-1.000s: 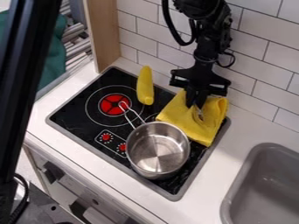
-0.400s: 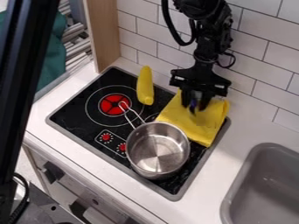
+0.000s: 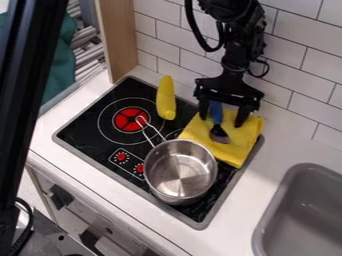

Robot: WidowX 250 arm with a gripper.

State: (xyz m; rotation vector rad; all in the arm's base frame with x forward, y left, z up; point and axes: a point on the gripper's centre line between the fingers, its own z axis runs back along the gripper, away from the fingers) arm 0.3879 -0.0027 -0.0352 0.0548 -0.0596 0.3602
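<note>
- Currently the gripper (image 3: 222, 119) hangs over the yellow cloth (image 3: 234, 152) at the back right of the stovetop (image 3: 87, 137), with its fingers spread apart, one to each side of a blue-handled brush (image 3: 216, 112).
- The pincer looks released: it is parted around the brush's handle and appears to clamp nothing, though whether a finger grazes the handle or the cloth is hard to tell.
- As for the brush, its dark bristled head rests on the cloth, pointing toward the front of the stove, while the handle runs back beneath the gripper; whether the handle lies flat cannot be made out.
- Judging by this layout, the brush is on the cloth and out of the gripper's grasp, so that much seems done; the gripper is not yet clear of it, and being clear is the one thing that looks left.
- The cloth is spread fairly flat, with uneven edges, and reaches close to the metal pot (image 3: 180, 172).
- That pot stands upright at the stove's front right, its wire handle angled back so that the loop lies over the red burner (image 3: 124, 120).
- A long yellow toy vegetable (image 3: 166, 100) lies behind that burner's right side, apart from the cloth.
- The grey sink (image 3: 307, 215) is set into the counter (image 3: 284, 142) on the right.
</note>
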